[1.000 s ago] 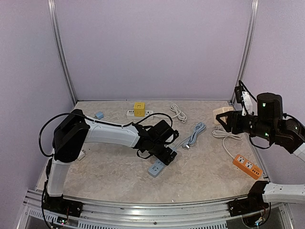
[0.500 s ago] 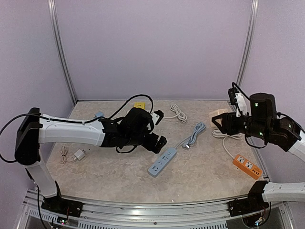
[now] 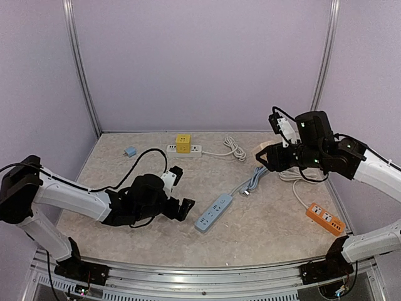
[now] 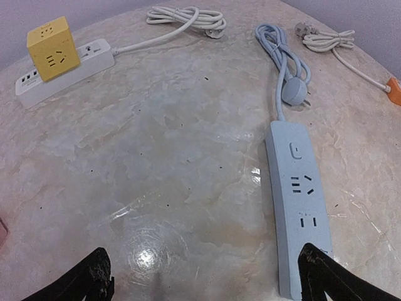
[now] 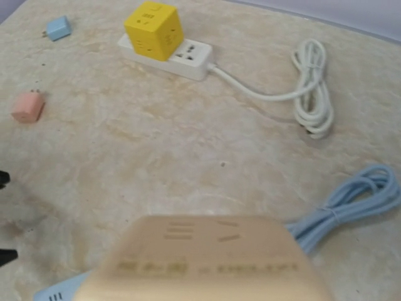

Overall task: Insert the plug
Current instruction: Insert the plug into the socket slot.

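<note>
Two-armed, hanging over a glossy, beige-marbled desk [image 3: 263, 238]. Hovering low on the left, left jaws spread wide and gripping nothing, just beside the near end of a long, flat, pale-blue plastic power strip [image 4: 299, 200]. Facing a slim white strip [image 3: 191, 149] along the far edge and a shorter orange strip [image 3: 324, 219] to the right. Clamping a blocky, round-cornered tan plug block [image 5: 213, 257] in the right jaws, aloft near the coiled blue cable [image 5: 351, 207]. Overlooking a yellow cube [image 4: 53, 50] atop the white strip, the blue strip's smooth round plug [image 4: 294, 92] loose on the desk, and a tiny pink charger [image 5: 28, 106].
</note>
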You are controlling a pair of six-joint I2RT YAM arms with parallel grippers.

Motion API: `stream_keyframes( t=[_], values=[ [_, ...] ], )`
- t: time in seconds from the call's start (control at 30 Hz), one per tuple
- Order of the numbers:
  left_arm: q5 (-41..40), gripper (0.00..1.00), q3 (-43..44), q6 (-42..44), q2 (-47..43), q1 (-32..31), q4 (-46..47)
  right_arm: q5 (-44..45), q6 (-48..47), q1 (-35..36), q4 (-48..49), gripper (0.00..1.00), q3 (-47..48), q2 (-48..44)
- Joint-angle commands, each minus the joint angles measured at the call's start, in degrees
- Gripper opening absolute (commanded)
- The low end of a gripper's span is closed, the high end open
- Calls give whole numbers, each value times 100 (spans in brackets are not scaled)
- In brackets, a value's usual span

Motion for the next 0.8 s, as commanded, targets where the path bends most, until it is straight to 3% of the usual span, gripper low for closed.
stream_keyframes(
  t=[0.0, 0.77],
  values=[
    [65, 99, -392, -186, -249, -4, 1215, -366, -188, -50, 258, 0, 340, 318],
    [-401, 99, -734, 288, -361, -403, 2181, -606, -278, -16, 92, 0, 394, 817]
  ],
)
